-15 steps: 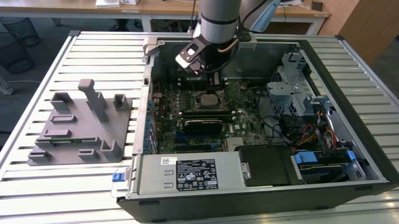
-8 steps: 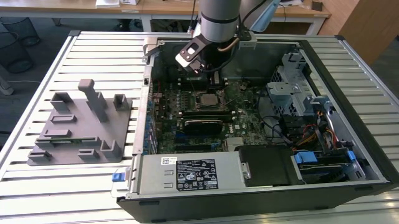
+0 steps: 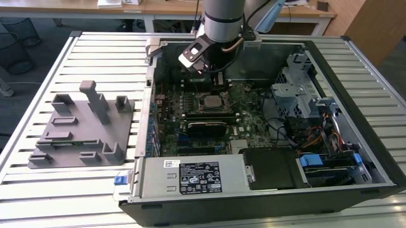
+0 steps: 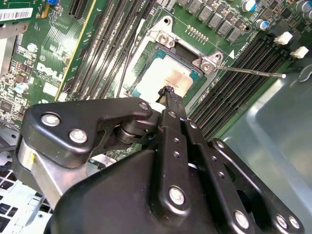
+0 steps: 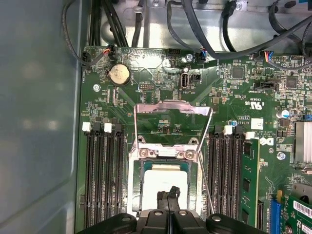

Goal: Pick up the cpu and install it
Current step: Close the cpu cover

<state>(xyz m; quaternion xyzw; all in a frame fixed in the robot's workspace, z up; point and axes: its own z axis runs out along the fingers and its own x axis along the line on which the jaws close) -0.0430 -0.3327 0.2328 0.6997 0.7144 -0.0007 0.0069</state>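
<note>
Over mobo socket (image 5: 163, 153) w/ frame (image 5: 173, 105) raised, end effector (image 4: 167, 92) fingers together, tips by cpu (image 4: 165, 73) lying in socket

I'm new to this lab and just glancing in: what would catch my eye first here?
The robot arm reaches down into an open computer case on the slatted table. In the first wrist view its shut gripper hangs right over the cpu lying in its socket, the metal frame flipped open.

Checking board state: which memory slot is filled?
The one holding the green memory stick, farthest from the CPU socket in its bank; the other slots are empty black channels.
</note>
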